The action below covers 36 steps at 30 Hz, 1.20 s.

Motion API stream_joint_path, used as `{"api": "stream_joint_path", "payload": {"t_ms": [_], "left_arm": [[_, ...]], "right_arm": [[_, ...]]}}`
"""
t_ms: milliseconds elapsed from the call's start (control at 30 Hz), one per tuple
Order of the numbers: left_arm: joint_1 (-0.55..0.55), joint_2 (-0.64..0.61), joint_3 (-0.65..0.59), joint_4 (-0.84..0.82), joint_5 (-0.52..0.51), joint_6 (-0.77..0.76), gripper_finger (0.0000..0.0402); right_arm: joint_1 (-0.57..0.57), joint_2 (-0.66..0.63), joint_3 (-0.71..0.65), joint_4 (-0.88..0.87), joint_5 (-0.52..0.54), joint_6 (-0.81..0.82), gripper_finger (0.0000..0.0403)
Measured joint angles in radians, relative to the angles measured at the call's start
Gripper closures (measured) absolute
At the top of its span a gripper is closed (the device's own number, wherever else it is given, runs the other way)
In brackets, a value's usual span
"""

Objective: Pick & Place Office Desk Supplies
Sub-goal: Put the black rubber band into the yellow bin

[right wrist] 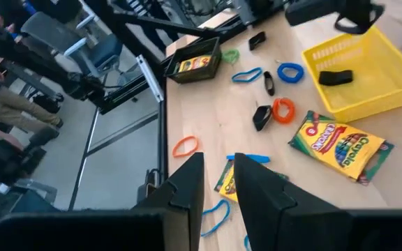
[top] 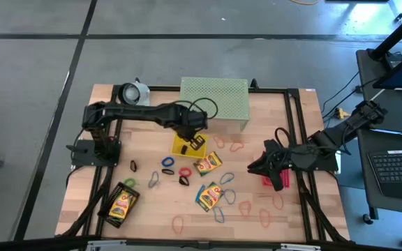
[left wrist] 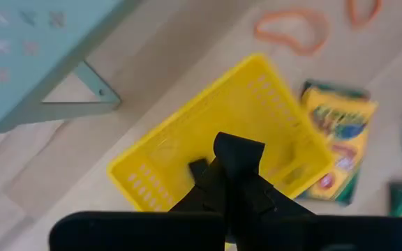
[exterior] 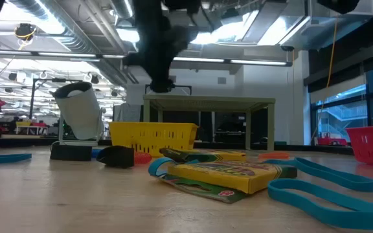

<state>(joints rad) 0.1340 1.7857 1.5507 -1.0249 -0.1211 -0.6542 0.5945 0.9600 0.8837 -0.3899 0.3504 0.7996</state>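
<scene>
Left gripper (top: 195, 139) is held over the yellow mesh tray (top: 180, 145), jaws shut with a black clip between them; another black clip (right wrist: 335, 77) is seen lying inside that tray. Right gripper (top: 259, 166) waits well to the tray's right, jaws narrowly parted, empty. Crayon boxes (top: 207, 164) and coloured loops (top: 167, 162) are scattered on the counter (top: 152, 209) in front of the tray. Judged: boxes light and stiff, best taken across the narrow sides; loops limp and thin, likely to slip, best pinched at one strand; clips small and hard. "Crayola" is read on the nearest box (right wrist: 340, 146)
</scene>
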Motion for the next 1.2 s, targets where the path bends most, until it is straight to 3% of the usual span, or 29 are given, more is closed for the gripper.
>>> {"api": "stream_joint_path", "payload": {"t_ms": [133,500,767,933,1200], "left_arm": [[0.022,0.012,-0.073,0.063,0.061,0.064,0.04],[0.013,0.011,-0.27,0.23,0.096,0.074,0.04],[0.01,0.011,-0.287,0.255,0.087,0.091,0.0389],[0.01,0.011,-0.287,0.26,0.122,0.153,0.0349],[0.019,0.011,-0.263,0.266,0.14,0.193,0.0252]], "right_arm": [[-0.03,0.0,0.0,0.0,0.0,0.001,0.0321],[-0.101,0.0,0.0,0.0,0.0,0.003,0.0321],[-0.127,0.0,0.0,0.0,-0.01,0.003,0.0321],[-0.134,0.0,0.0,0.0,-0.03,0.003,0.032],[-0.133,0.0,0.0,0.0,-0.03,-0.007,0.032]]}}
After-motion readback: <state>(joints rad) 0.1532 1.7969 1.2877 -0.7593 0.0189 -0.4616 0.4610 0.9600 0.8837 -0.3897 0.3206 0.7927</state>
